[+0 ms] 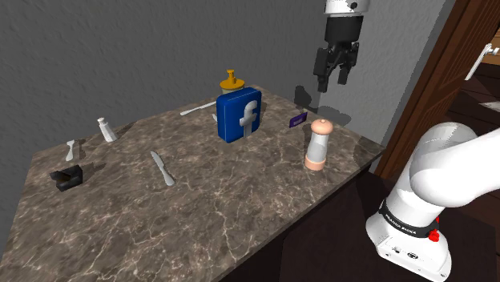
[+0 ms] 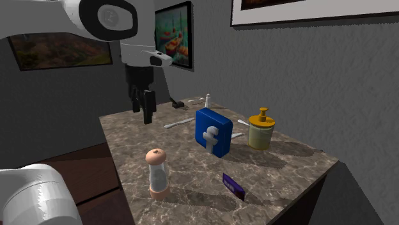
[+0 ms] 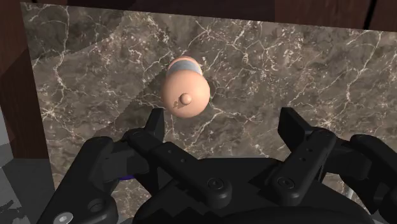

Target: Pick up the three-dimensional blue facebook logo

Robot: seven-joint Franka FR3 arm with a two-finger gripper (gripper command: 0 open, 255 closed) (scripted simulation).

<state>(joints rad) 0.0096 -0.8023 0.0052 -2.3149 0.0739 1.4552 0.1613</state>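
Your black gripper (image 1: 334,82) is hovering above the pink-capped grinder (image 1: 318,146), fingers (image 3: 154,125) released, gripping nothing. The blue rounded cube with white f (image 1: 239,116) is standing on the dark marble tabletop (image 1: 240,216), well apart.

The blue Facebook logo block (image 1: 239,117) stands upright on my marble tabletop (image 1: 224,216), its white "f" face tilted slightly.

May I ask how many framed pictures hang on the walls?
3, in the second exterior view: dark-framed landscape left, dark-framed painting centre, cropped frame top right; others may be hidden.
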